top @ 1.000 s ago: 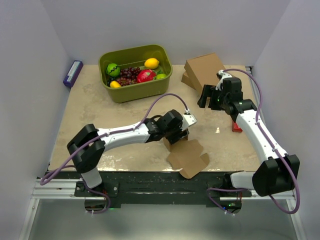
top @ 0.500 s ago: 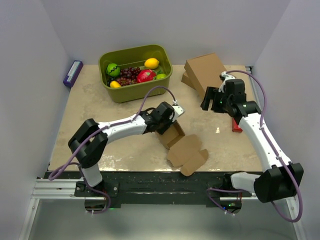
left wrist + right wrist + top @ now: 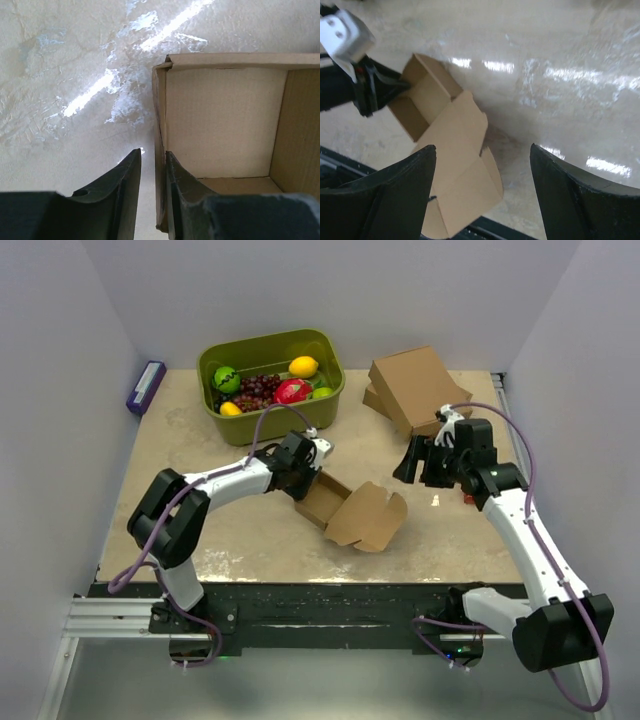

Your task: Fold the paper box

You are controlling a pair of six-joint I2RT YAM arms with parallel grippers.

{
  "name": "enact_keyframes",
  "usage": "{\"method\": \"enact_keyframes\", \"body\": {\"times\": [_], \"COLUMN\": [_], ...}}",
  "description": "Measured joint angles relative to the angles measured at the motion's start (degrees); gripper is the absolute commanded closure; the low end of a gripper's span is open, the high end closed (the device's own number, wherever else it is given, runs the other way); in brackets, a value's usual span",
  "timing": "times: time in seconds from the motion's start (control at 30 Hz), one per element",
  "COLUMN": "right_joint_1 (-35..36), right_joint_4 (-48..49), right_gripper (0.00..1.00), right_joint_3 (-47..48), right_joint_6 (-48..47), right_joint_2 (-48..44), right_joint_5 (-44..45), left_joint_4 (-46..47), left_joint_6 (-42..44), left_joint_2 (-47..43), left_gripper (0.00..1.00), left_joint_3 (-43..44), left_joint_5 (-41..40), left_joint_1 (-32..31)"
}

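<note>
Pale beige table with a mottled, stone-looking sheen, boxed in by plain lavender-ish walls. From the top camera, the paper box sits about mid-table, a bit toward the near edge. It's thin matte brown cardboard, a squarish open tray with its flat lid flaps splayed out to the right. The left gripper is at the tray's far-left wall. The right gripper hangs off the box's far-right side, apart from it, jaws spread wide with nothing in them. Along the far edge there's a glossy olive-green plastic tub of fruit and a stack of bigger cardboard boxes. Left wrist cam: the two dark curved fingers straddle the tray's side wall, one outside and one inside, jaws set narrow. The inner one looks pressed to the cardboard, but a thin sliver of tabletop shows on the outer side, so I honestly can't tell if it's a real pinch. Right wrist cam: chunky black fingers wide apart, with the box on the shiny tabletop below them, not touching either one.
</note>
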Motion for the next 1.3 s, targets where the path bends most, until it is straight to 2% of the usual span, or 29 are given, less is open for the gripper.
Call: {"method": "enact_keyframes", "body": {"times": [0.27, 0.47, 0.63, 0.8, 0.97, 1.1, 1.27, 1.3], "right_joint_1": [0.0, 0.0, 0.1, 0.9, 1.6, 1.6, 1.8, 1.8], "right_joint_4": [-1.4, -2.8, -2.9, -2.7, -0.6, 2.3, 7.7, 8.7], "right_gripper": [0.23, 0.24, 0.29, 0.30, 0.32, 0.35, 0.58, 0.62], "right_joint_3": [-8.2, -10.6, -14.2, -19.7, -21.9, -22.9, -24.1, -24.1], "right_joint_6": [1.7, 3.4, 4.5, 7.1, 9.1, 10.5, 12.7, 13.0], "right_joint_2": [-2.5, -5.6, -7.7, -8.6, -9.5, -9.4, -9.0, -8.8], "right_joint_5": [-4.8, -5.3, -5.7, -7.9, -9.4, -10.5, -11.9, -12.4], "left_joint_4": [0.0, 0.0, 0.0, 0.0, 0.1, 0.5, 2.4, 2.6], "left_joint_6": [-0.6, -0.9, -0.9, -0.9, -0.9, -0.9, -1.6, -1.9], "left_joint_2": [0.0, 0.0, 0.0, 0.0, 0.0, 0.0, -1.4, -1.7], "left_gripper": [0.68, 0.66, 0.64, 0.63, 0.63, 0.59, 0.53, 0.49], "left_joint_3": [-0.2, -0.2, -0.2, -0.2, -0.2, -0.4, -2.3, -2.5], "left_joint_5": [2.1, 3.0, 3.4, 3.9, 4.7, 5.5, 8.0, 8.8], "left_joint_1": [1.7, 1.7, 1.7, 1.7, 1.7, 1.7, 1.7, 1.7]}}
